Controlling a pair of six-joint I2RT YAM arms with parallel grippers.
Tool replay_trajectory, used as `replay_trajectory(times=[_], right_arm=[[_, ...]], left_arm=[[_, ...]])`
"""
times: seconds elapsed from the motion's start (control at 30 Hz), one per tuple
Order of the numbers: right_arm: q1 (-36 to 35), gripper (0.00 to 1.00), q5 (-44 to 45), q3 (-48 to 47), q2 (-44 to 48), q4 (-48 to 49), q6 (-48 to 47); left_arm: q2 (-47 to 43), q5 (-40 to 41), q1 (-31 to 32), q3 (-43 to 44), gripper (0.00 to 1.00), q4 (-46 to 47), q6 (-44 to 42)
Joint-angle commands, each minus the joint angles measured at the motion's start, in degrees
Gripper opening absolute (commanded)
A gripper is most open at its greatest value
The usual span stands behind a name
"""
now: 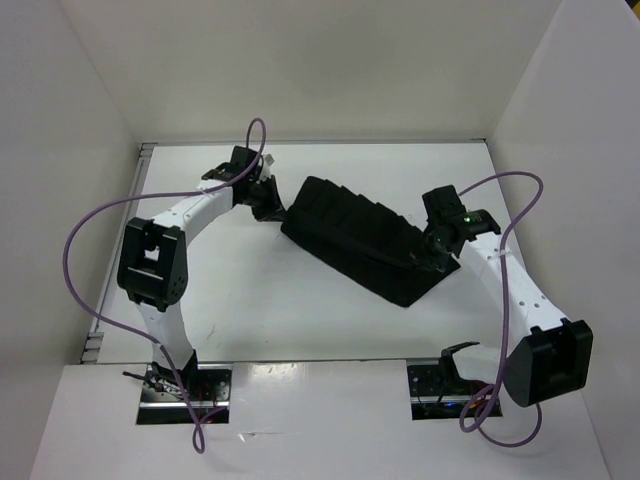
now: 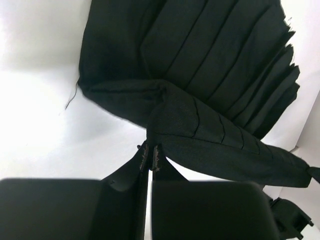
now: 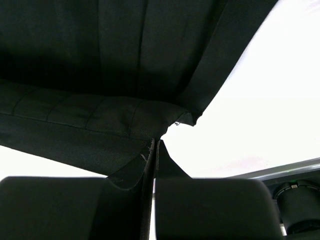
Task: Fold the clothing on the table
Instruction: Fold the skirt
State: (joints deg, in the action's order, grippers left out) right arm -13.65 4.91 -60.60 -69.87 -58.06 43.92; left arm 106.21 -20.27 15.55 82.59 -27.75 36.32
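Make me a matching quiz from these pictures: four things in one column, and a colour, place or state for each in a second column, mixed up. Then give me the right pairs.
Column one
1. left pincer
2. right pincer
3. clothing
4. cable

Column two
A. purple, hanging in loops
B. shut on the clothing's right-hand end
C. black, pleated, stretched out slantwise
D. shut on the clothing's left-hand end

Pairs: 1-D, 2-B, 3-C, 4-A
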Motion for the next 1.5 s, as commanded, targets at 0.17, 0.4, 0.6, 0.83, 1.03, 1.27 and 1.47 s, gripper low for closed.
replay_trajectory(times=[0.17,0.4,0.6,0.83,1.03,1.27,1.47], right_arm=[[0.6,0.00,8.8,0.1,-2.9,-6.1,1.8],[0.6,0.00,10.5,-0.9,-5.5,-6.7,1.8],[0.0,0.00,11.6,-1.5,-7.8,-6.7,1.8],[0.0,0.00,12.1,-3.5,-9.8,-6.7,0.2],[0.6,0.00,12.7,-6.8,-15.5,-4.3,-1.8],[0.6,0.00,10.6,-14.8,-17.4,-3.3,-3.9],[0.6,0.00,10.6,-23.6,-26.5,0.3,-6.5]], left_arm=[[4.3,1.5,0.2,10.7,0.00,5.2,1.8],[8.9,-1.1,1.3,20.2,0.02,5.7,1.7],[14.6,-1.1,4.0,28.4,0.02,3.7,1.2],[14.1,9.7,4.6,31.9,0.00,-1.7,-1.0],[4.0,14.0,1.7,14.4,0.00,-1.8,-1.0],[-14.4,15.6,1.1,-3.2,0.00,-3.0,1.6],[-26.0,18.0,1.1,-10.1,0.00,-6.6,3.1]])
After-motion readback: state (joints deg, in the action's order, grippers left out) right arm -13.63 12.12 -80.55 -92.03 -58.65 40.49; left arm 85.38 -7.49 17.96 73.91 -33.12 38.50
